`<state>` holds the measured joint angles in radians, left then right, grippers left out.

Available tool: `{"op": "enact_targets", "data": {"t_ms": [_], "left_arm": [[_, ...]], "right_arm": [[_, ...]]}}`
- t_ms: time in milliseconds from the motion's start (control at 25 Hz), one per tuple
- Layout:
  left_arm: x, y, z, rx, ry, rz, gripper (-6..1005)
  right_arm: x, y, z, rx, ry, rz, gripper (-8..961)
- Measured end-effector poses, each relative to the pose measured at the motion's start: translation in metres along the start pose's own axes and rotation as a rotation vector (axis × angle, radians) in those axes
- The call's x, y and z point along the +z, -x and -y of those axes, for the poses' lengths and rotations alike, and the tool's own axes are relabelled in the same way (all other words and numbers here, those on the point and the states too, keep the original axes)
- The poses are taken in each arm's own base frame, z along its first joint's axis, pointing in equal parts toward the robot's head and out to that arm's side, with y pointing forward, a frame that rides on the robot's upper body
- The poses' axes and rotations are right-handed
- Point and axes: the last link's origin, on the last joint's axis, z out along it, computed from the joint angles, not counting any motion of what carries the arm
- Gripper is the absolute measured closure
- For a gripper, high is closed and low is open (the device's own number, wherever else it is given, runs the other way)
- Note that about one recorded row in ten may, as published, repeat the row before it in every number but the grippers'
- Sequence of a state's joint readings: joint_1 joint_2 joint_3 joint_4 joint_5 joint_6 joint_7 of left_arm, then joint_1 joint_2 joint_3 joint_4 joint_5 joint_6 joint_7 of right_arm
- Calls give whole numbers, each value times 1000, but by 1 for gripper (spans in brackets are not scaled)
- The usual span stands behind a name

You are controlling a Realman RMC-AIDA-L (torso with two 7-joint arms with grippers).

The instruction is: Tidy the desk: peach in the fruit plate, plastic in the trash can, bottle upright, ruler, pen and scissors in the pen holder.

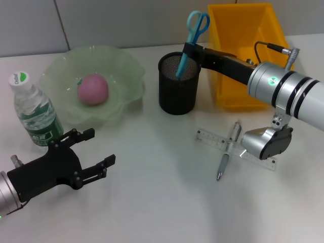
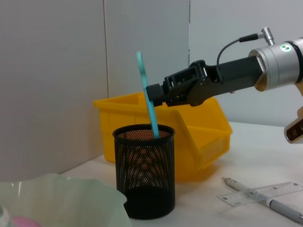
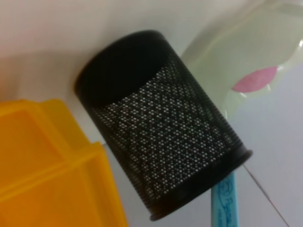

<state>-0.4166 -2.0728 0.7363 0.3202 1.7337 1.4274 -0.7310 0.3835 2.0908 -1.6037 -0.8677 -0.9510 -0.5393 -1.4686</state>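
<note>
One step is in hand: the right gripper [image 1: 188,49], clamped on the scissors [image 1: 191,38], holds them blade-down in the pen holder [image 1: 178,83] at centre-far, calling for release, while the left gripper [image 1: 93,152] idles open, near-left.

teal scissors [image 1: 195,30], black mesh pen holder [image 1: 178,83], pink peach [image 1: 92,89]

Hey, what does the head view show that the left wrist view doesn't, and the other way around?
Only the head view: the clear plastic water bottle standing upright and the left pincer, open. Only the left wrist view: nothing extra worth naming. Both: the right pincer shut on the teal-handled scissors, blades inside the black mesh pen holder, plus the yellow plastic bin, silver pen and clear ruler.
</note>
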Motion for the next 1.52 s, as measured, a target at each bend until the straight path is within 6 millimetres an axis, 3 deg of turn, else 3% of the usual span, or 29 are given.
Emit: {"op": "enact_targets", "data": {"t_ms": [720, 920, 1120, 1320, 1520], "left_arm": [[-3, 1, -3, -15, -10, -21, 182], [-3, 1, -3, -14, -10, -21, 182], [-3, 0, -2, -12, -14, -24, 182], [-3, 0, -2, -12, -16, -27, 182], [-1, -3, -2, -11, -6, -37, 182]], "right_arm": [[4, -2, 5, -66, -15, 0, 734], [2, -1, 3, -49, -10, -5, 617], [1, -3, 6, -32, -32, -27, 386], [-3, -9, 13, 48, -99, -83, 338], [-12, -21, 17, 275, -220, -219, 328]]}}
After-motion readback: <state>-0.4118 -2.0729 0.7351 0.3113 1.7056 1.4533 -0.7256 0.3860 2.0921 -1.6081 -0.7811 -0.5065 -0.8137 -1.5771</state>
